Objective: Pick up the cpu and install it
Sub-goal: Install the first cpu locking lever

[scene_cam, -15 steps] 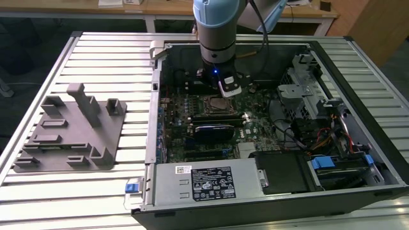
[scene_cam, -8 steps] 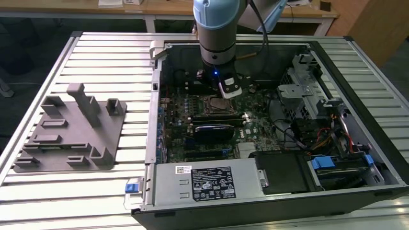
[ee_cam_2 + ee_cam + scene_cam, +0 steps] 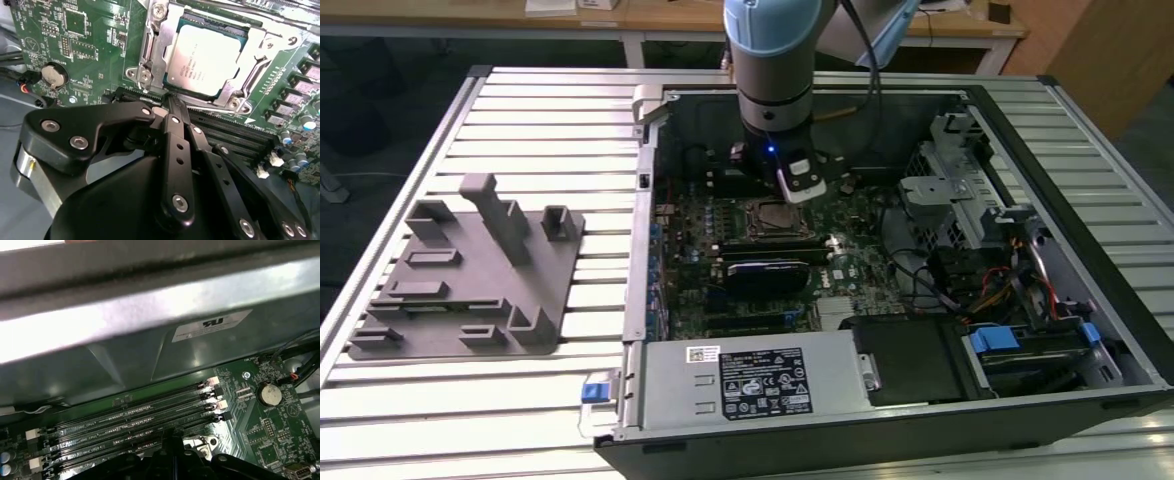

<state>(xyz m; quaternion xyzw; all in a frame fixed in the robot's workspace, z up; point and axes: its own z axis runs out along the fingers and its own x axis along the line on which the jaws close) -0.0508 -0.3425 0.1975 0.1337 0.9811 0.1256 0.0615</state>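
The cpu (image 3: 205,59), a flat square chip with a silvery top plate, lies in the motherboard socket (image 3: 150,55) with the metal bracket framing it. In the exterior view the cpu (image 3: 778,215) sits in the middle of the open computer case, just below the arm's wrist. My gripper (image 3: 171,101) hovers beside the socket's edge, close to the chip but apart from it. Its black fingers (image 3: 175,125) meet at the tips with nothing between them. The same gripper (image 3: 172,441) hangs over the memory slots (image 3: 135,417).
A large grey fixture block (image 3: 467,270) lies on the slatted table at the exterior view's left. Inside the case are a power supply (image 3: 747,385), drive cages and cables (image 3: 987,290) at the exterior view's right, and a coin battery (image 3: 51,75). The case wall (image 3: 150,335) stands close behind the memory slots.
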